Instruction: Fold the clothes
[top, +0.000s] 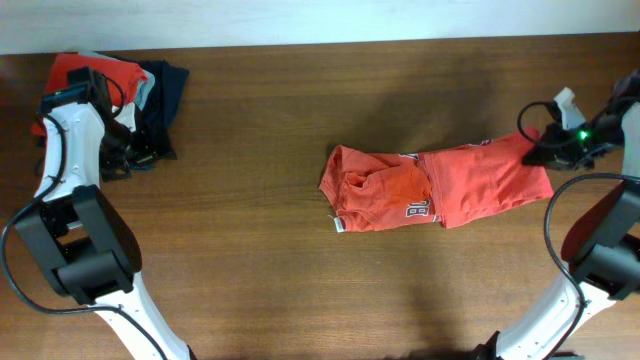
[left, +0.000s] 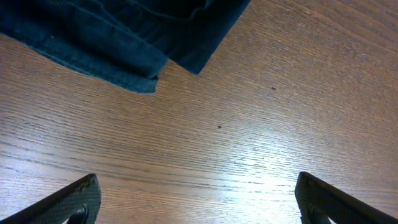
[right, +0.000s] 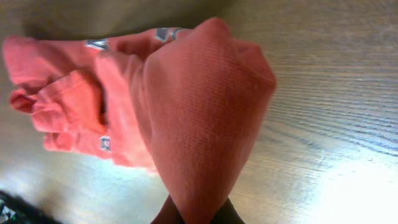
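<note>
Overhead view: an orange-red short-sleeved cotton T-shirt (top: 470, 180) is seen lying right of centre on the brown wooden table (top: 250, 150). It is spread as a long, rumpled band, its left half bunched and creased, its right half smoother. Scraps of navy-and-white block lettering (top: 417, 211) are shown along the lower edge, near the middle of the band. The shirt's far right end is pinched by the right gripper (top: 535, 152). At the table's top left corner a small heap is seen, well apart from the shirt: a second orange-red garment (top: 75, 68), a pale grey garment (top: 148, 90) and a dark navy garment (top: 168, 95). The left gripper (top: 130, 155) is held over the near edge of that heap.

Left wrist view: the left gripper (left: 196, 186) is shown with its jaws spread wide and nothing between them. Only bare table (left: 249, 124) lies beneath, and the hemmed edge of the dark navy garment (left: 124, 43) fills the top of the frame.

Right wrist view: the jaws of the right gripper (right: 196, 214) are closed on a gathered peak of the shirt's knit fabric (right: 199, 112), which is drawn up off the table (right: 342, 93). Behind it the rest of the shirt is crumpled in soft folds, with small grey-white marks showing.
</note>
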